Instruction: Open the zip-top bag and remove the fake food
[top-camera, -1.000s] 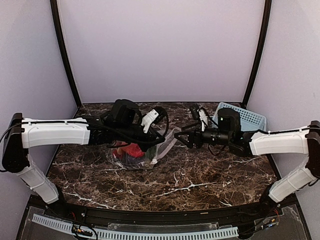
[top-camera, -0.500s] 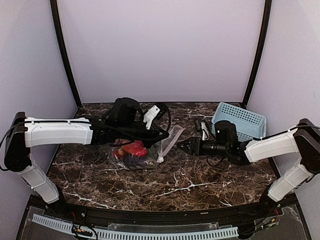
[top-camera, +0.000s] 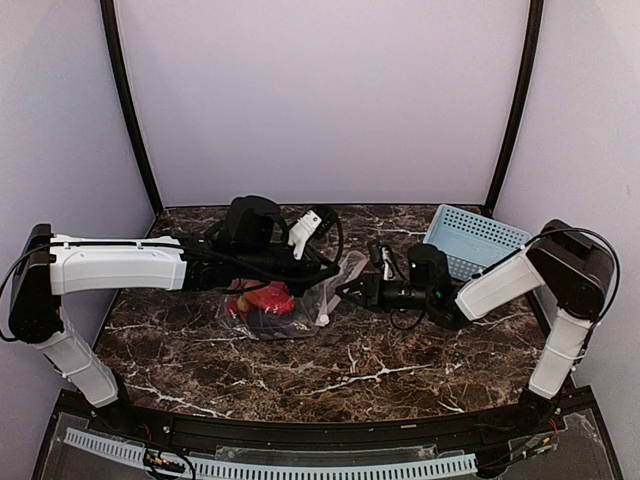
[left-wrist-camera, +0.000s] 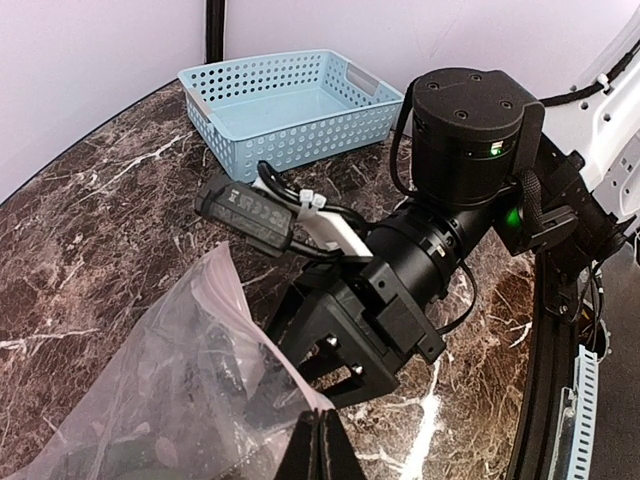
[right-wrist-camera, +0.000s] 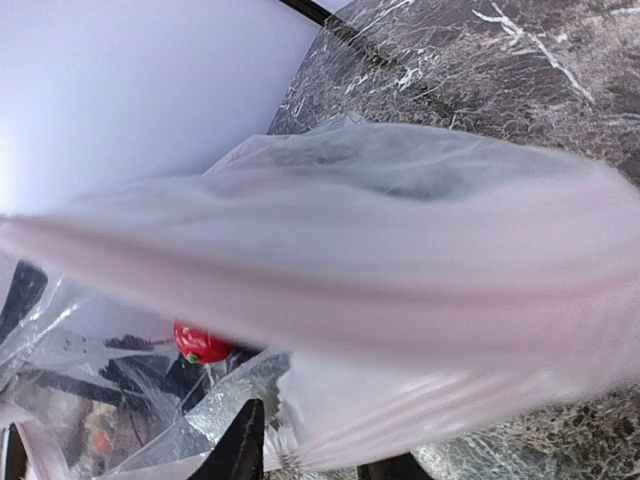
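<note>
The zip-top bag (top-camera: 300, 300) lay on the dark marble worktop (top-camera: 400, 365) between the two arms, a little left of centre, with its clear film crumpled and one side lifted towards the right. The fake food (top-camera: 268, 297) sat inside it. A glossy red piece showed most plainly in the overhead view, with something darker just below it. The right wrist view also caught a small red piece with a touch of green through the plastic.

The left gripper (left-wrist-camera: 318, 440) reached in from the left above the bag. Its jaws were pressed together into a narrow wedge on the raised edge of the film. The right gripper (top-camera: 345, 289) came in low from the right and met the same lifted side of the bag, just beside the left one. Its jaws stood slightly apart, and blurred pinkish film filled the gap and most of its wrist view. Whether they touched the plastic could not be told.

The light blue perforated basket (top-camera: 480, 240) stood at the far right corner of the worktop, well apart from the bag.
</note>
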